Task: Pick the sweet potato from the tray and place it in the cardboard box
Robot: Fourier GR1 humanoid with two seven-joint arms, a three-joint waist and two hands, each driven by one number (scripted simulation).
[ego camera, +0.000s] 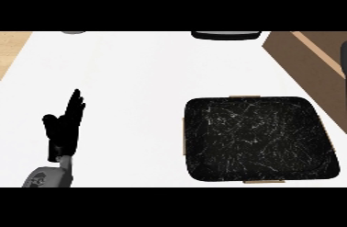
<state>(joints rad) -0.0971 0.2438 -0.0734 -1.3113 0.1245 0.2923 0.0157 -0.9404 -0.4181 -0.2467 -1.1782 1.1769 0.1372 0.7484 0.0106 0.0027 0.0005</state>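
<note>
The black marbled tray (203,166) lies on the white counter at the lower right, and nothing rests on it. No sweet potato shows anywhere in the head view. The brown cardboard box (301,60) stands at the upper right, partly cut off by the view's edge. My left hand (64,127) rests open at the lower left, fingers straight and pointing up, far from the tray and holding nothing. A dark sliver (343,58) at the right edge over the box looks like part of my right hand; what it holds is hidden.
A dark round object (226,34) sits at the counter's far edge, top centre. A small grey item (73,32) peeks in at the top left. The counter's left edge runs diagonally beside wooden flooring (12,49).
</note>
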